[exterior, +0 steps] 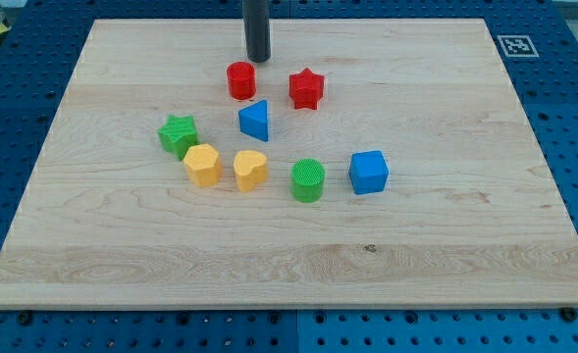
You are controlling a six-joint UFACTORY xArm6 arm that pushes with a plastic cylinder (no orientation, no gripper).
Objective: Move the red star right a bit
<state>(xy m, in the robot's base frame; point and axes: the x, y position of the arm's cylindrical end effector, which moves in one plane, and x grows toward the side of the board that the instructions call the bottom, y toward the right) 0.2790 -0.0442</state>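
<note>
The red star [306, 88] lies on the wooden board near the view's top centre. My tip [258, 58] stands up and to the left of it, just above the red cylinder [240, 80], which sits left of the star. The tip touches neither block. A blue triangular block [255, 121] lies below and between the cylinder and the star.
A green star [178, 133], a yellow hexagon [202, 164], a yellow heart-like block [250, 170], a green cylinder [308, 180] and a blue cube [368, 172] form an arc lower down. A tag marker [515, 44] sits at the board's [446, 245] top right corner.
</note>
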